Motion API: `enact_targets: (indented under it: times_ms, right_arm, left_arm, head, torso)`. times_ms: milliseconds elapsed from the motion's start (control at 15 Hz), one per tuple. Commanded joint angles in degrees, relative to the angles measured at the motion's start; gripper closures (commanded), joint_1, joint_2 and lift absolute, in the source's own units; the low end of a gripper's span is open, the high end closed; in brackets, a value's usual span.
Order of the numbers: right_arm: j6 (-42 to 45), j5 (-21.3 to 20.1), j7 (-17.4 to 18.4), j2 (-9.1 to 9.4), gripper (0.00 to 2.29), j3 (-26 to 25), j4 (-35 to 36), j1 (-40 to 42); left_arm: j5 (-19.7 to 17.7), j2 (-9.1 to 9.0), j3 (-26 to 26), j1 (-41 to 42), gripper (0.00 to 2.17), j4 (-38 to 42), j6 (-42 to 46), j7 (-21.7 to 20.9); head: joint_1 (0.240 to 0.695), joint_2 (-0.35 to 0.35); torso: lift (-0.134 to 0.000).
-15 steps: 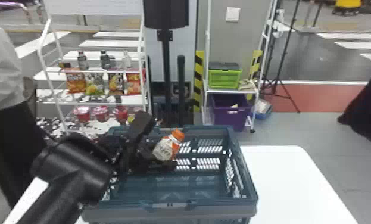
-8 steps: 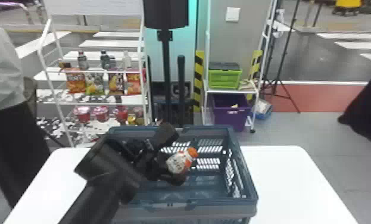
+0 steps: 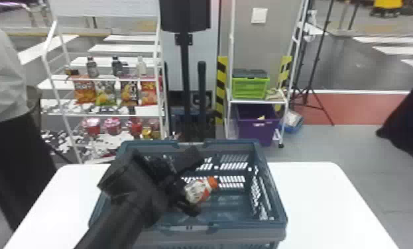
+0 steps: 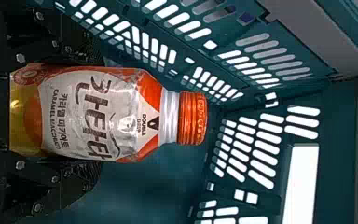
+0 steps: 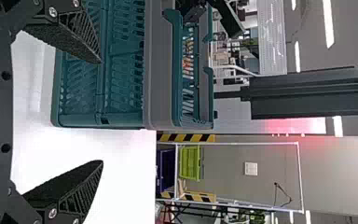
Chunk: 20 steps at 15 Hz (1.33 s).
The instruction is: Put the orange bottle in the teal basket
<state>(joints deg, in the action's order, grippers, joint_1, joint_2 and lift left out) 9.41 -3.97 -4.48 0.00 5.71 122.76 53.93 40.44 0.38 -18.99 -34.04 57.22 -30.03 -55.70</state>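
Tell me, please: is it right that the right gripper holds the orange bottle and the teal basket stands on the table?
No: the left gripper holds the orange bottle, as the left wrist view shows; the teal basket does stand on the table.

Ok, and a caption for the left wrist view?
Orange bottle held in the left end effector, slotted walls of the teal basket beyond.

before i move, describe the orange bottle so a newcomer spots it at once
Find the white table, then the teal basket on it. There the left pincer holds a tilted bottle with a pale label and silver neck. Its bright orange cap sets it apart from the dark and pale bottles on the rack behind.
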Motion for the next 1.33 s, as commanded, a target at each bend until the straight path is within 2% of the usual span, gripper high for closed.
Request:
enact_targets:
  times_ms: [0, 267, 667, 933, 1267]
  right_arm:
    - [-0.06, -0.16, 0.00, 0.05, 0.13, 0.09, 0.11, 0.04]
    - [-0.06, -0.25, 0.00, 0.05, 0.13, 0.26, 0.11, 0.04]
    - [-0.06, -0.51, 0.52, 0.05, 0.13, 0.53, 0.11, -0.05]
    - [-0.06, -0.51, 0.52, 0.05, 0.13, 0.53, 0.29, 0.04]
    - [-0.06, -0.51, 0.52, 0.05, 0.13, 0.53, 0.46, 0.04]
  left_arm:
    - [2.36, -0.46, -0.08, -0.24, 0.52, -0.88, -0.17, -0.46]
    - [5.26, -0.53, -0.96, -0.59, 0.52, -2.55, 0.00, -1.43]
    - [4.38, -0.46, 0.01, -0.06, 0.18, -1.67, -0.17, -0.29]
    - [3.50, -0.38, 4.49, 4.42, 0.18, 10.63, -2.28, -1.17]
    - [-1.51, -0.53, 12.49, 9.43, 0.18, 27.95, -7.73, -1.69]
  head:
    - [0.499, 0.000]
    - [0.499, 0.000]
    - [0.499, 0.000]
    - [0.499, 0.000]
    - [0.499, 0.000]
  torso:
    - [0.000]
    - [0.000]
    - [0.000]
    - [0.000]
    - [0.000]
